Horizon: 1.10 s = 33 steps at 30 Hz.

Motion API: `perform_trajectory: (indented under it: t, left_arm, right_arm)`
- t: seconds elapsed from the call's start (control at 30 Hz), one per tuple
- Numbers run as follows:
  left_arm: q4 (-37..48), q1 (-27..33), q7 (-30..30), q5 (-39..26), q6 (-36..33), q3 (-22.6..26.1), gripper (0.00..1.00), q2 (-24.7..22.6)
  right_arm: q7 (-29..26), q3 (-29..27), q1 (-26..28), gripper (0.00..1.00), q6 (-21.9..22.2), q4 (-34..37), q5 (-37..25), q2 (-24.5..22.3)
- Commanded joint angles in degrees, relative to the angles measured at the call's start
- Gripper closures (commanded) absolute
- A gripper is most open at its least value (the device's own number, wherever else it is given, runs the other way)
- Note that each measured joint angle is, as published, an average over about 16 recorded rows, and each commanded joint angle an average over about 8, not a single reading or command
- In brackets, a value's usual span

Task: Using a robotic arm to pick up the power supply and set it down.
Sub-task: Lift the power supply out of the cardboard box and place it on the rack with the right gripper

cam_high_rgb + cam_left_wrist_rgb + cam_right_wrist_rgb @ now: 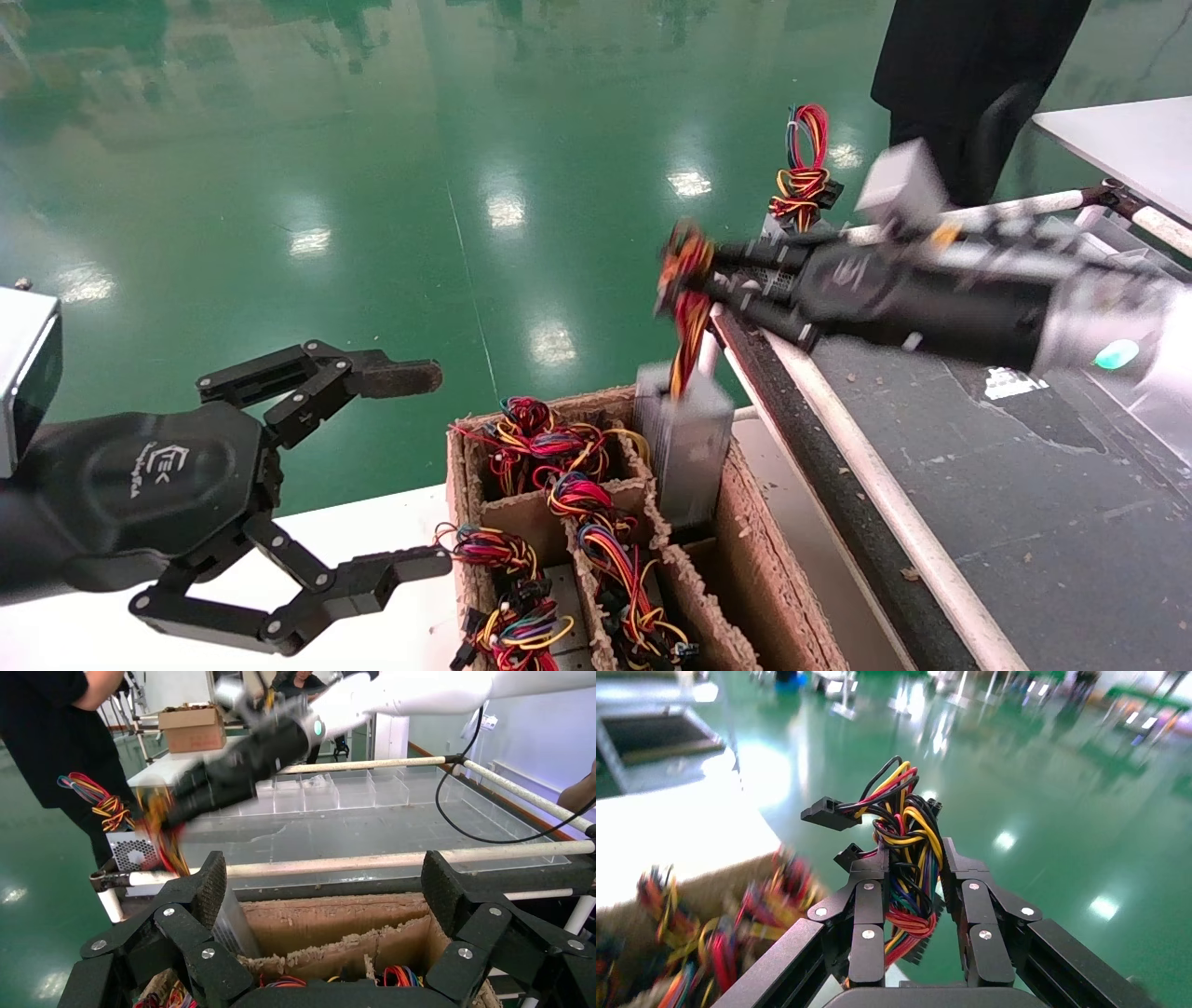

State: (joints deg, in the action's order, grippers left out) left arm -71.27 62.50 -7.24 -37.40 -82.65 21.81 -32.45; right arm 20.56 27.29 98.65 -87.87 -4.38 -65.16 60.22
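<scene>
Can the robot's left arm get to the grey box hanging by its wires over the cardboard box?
Probably not easily. The left gripper hovers with open jaws beside the cardboard box, but the right gripper already clamps the power supply by its wire bundle, so it is taken.

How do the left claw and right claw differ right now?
The left claw is open and empty, off the near-left side of the cardboard box; the right claw is shut on the power supply's wire bundle, with the supply hanging above the box's far corner. Both are black linkage claws.
</scene>
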Motion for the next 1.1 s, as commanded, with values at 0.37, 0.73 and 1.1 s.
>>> perform_trajectory:
  t: [0.37, 0.73, 1.1]
  left_arm:
    - [0.0, 0.0, 0.0, 0.0, 0.0, 0.0, 0.0, 0.0]
    - [0.0, 0.0, 0.0, 0.0, 0.0, 0.0, 0.0, 0.0]
    - [0.0, 0.0, 0.0, 0.0, 0.0, 0.0, 0.0, 0.0]
  right_arm:
    - [-3.1, -2.5, 5.2, 1.0, -2.5, -3.2, 4.2, -5.8]
    - [-1.7, -0.6, 7.8, 1.0, 1.5, -3.5, 1.1, -10.5]
    - [1.5, 0.8, 9.7, 1.0, 9.8, 0.9, -1.7, -12.7]
